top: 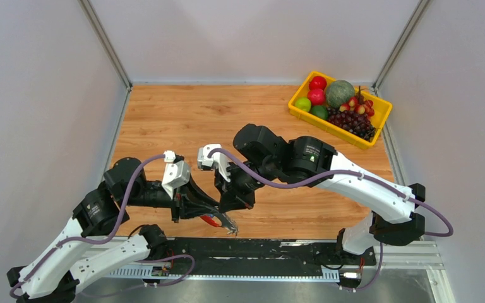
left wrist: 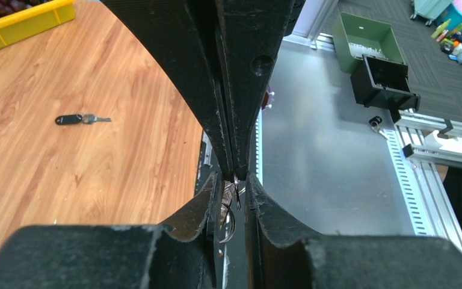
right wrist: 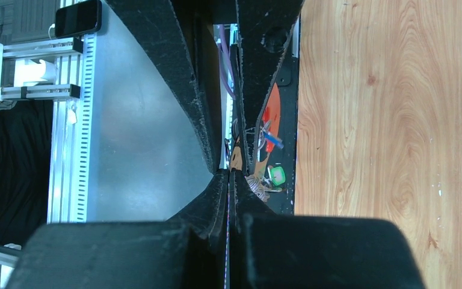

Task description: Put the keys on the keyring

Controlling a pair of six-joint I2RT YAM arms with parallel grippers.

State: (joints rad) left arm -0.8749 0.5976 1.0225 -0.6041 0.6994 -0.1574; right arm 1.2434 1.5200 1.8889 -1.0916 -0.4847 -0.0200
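Note:
Both grippers meet over the table's near edge. My left gripper (top: 216, 207) (left wrist: 233, 180) is shut on the keyring, whose red curved part (top: 211, 221) (right wrist: 272, 111) sticks out beside its fingers. A wire ring (left wrist: 228, 223) hangs between the jaws. A green-headed key (right wrist: 277, 175) and a blue-headed key (right wrist: 272, 140) dangle from it. My right gripper (top: 235, 208) (right wrist: 229, 174) points slantwise down, shut on a thin metal piece (left wrist: 236, 195) seen edge-on, apparently a key blade, at the left fingertips. A black-headed key (left wrist: 75, 119) lies alone on the wood.
A yellow fruit tray (top: 303, 117) stands at the table's back right. A black rail (top: 278, 246) and a grey metal plate (left wrist: 331, 156) run along the near edge under the grippers. A green bin (left wrist: 367, 39) sits beyond the plate.

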